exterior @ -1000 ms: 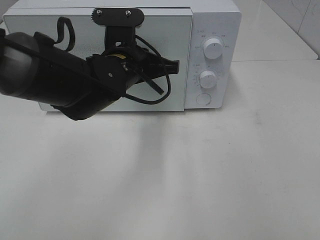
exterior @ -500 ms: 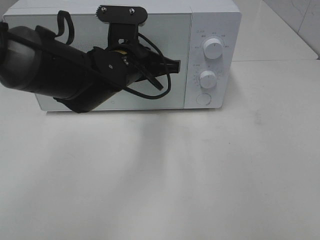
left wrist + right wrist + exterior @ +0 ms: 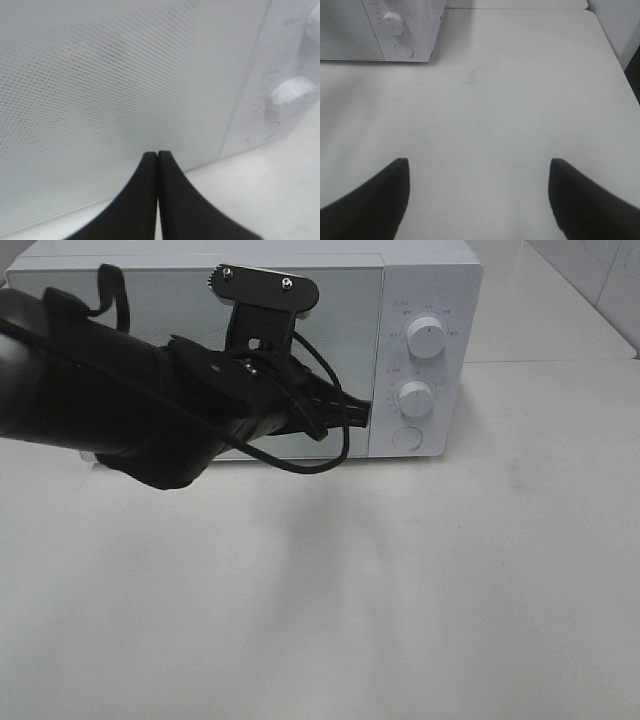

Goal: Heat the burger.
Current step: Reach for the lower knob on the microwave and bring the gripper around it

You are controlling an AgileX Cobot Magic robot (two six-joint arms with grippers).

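The white microwave (image 3: 428,280) stands at the back of the table with its door (image 3: 130,290) closed. The burger is out of view. My left gripper (image 3: 362,416) is shut with nothing in it, its tips close to the door's right edge, low down beside the control panel. The left wrist view shows the shut fingertips (image 3: 158,156) just in front of the dotted door (image 3: 100,75), with the lower knob (image 3: 290,97) off to one side. My right gripper (image 3: 479,162) is open and empty over bare table, well away from the microwave (image 3: 350,30).
The control panel has an upper knob (image 3: 427,337), a lower knob (image 3: 415,397) and a round button (image 3: 407,437). The left arm and its cable cover much of the door. White tabletop (image 3: 400,590) spreads in front and to the right.
The left arm has shifted right and lower across the door, bringing its shut tips nearer the control panel. The door stays closed.
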